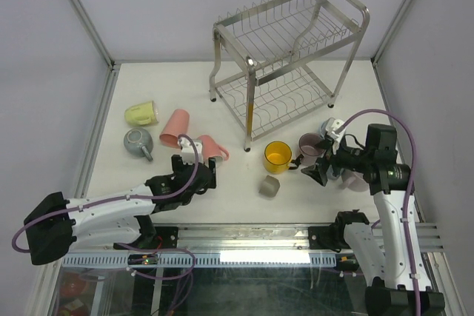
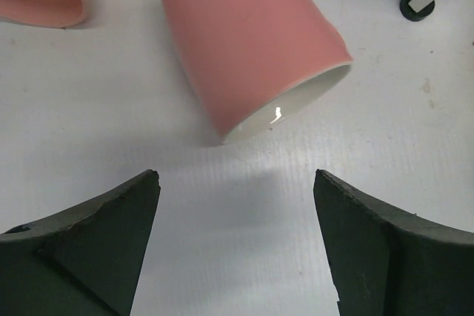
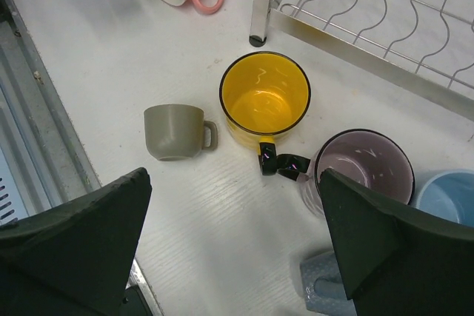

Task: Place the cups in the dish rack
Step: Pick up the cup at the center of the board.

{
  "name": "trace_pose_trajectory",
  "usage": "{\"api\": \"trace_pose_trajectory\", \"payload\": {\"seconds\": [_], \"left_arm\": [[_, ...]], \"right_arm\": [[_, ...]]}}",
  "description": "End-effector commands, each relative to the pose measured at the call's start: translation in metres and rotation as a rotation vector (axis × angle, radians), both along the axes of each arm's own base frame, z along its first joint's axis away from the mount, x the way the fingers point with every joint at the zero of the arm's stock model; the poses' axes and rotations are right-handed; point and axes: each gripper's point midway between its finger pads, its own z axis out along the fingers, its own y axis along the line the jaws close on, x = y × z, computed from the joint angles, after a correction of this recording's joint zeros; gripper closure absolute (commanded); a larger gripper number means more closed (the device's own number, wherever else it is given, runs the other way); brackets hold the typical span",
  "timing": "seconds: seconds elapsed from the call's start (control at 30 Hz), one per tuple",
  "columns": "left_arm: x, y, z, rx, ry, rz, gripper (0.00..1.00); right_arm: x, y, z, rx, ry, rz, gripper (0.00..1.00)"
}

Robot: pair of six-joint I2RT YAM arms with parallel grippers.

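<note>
From above, the dish rack (image 1: 289, 64) stands at the far middle of the bench (image 1: 229, 205), and every mug in view sits on the bench, none on the rack. At the left are a pale yellow mug (image 1: 141, 114), a grey-blue mug (image 1: 137, 142) and two pink ones on their sides, the far pink mug (image 1: 175, 127) and the near pink mug (image 1: 212, 147), with the left tool (image 1: 198, 164) just short of the latter. To the right, the yellow mug (image 1: 278, 155), the small grey-beige mug (image 1: 269, 186) and the mauve mug (image 1: 309, 147) cluster near the right tool (image 1: 317, 174). The left wrist view shows that tool's jaws spread wide with only bare bench between them; the near pink mug's open mouth faces them, apart. The right wrist view shows its jaws likewise released and holding nothing, hovering above the upright yellow and mauve mugs, with a light blue mug (image 3: 448, 197) just beside the mauve one. The mugs look like glazed ceramic: rigid, fairly heavy, slick and liable to chip. I judge a pinch across the rim wall, one finger inside, to be surer than the thin handle.
</note>
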Motion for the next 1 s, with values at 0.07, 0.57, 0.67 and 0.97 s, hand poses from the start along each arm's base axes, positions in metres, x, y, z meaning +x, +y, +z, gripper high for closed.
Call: {"api": "trace_pose_trajectory", "payload": {"seconds": [0.07, 0.57, 0.67, 0.97], "left_arm": [[0.027, 0.000, 0.041, -0.126, -0.281, 0.035, 0.19], [0.049, 0.001, 0.027, -0.078, -0.423, 0.066, 0.36], [0.056, 0.000, 0.015, -0.044, -0.407, 0.083, 0.38], [0.077, -0.009, 0.009, -0.011, -0.434, 0.070, 0.59]], "right_arm": [[0.005, 0.000, 0.002, 0.022, 0.058, -0.038, 0.01], [0.004, 0.004, 0.005, 0.066, 0.041, -0.053, 0.01], [0.007, 0.004, 0.003, 0.069, 0.039, -0.057, 0.01], [0.013, 0.006, -0.001, 0.098, 0.004, -0.055, 0.01]]}}
